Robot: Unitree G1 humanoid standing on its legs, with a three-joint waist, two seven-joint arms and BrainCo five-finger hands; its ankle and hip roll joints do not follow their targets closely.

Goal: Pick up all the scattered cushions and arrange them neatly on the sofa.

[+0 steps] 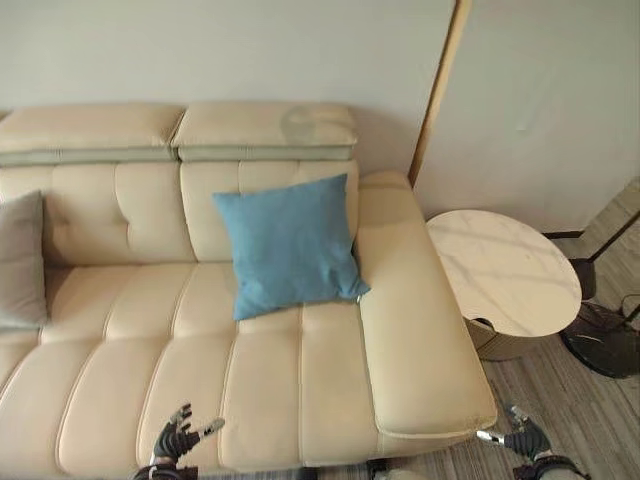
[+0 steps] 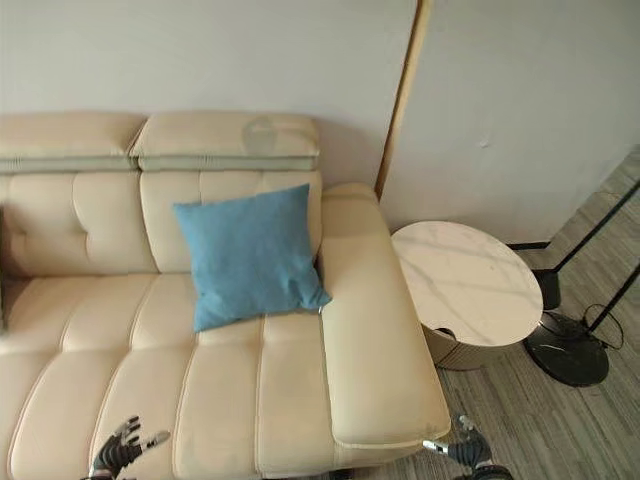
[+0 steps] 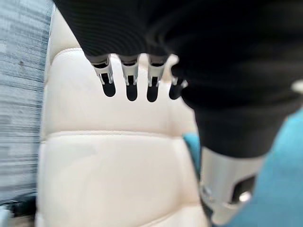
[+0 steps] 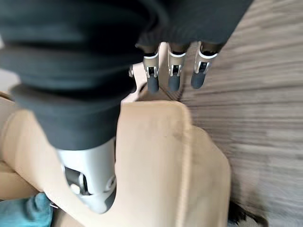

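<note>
From the left eye view we see the blue cushion [image 1: 290, 246] propped against the sofa [image 1: 120, 390] backrest near the right armrest, and a grey cushion [image 1: 20, 262] upright at the far left edge of the seat. Our left hand [image 1: 178, 438] hovers low over the seat front with fingers spread and empty; our right hand [image 1: 522, 438] hangs beyond the armrest over the floor, beside the round table [image 1: 505, 270]. Across in the right eye view, the blue cushion leans the same way, both hands well apart from it. Along the left wrist view, our fingers [image 3: 131, 85] hang straight over the cream seat, blue fabric at the edge. Past the right wrist, fingers [image 4: 174, 78] point relaxed at the floor by the armrest. We judge the cushions light, soft and yielding, best pinched at a corner or squeezed across opposite edges.
</note>
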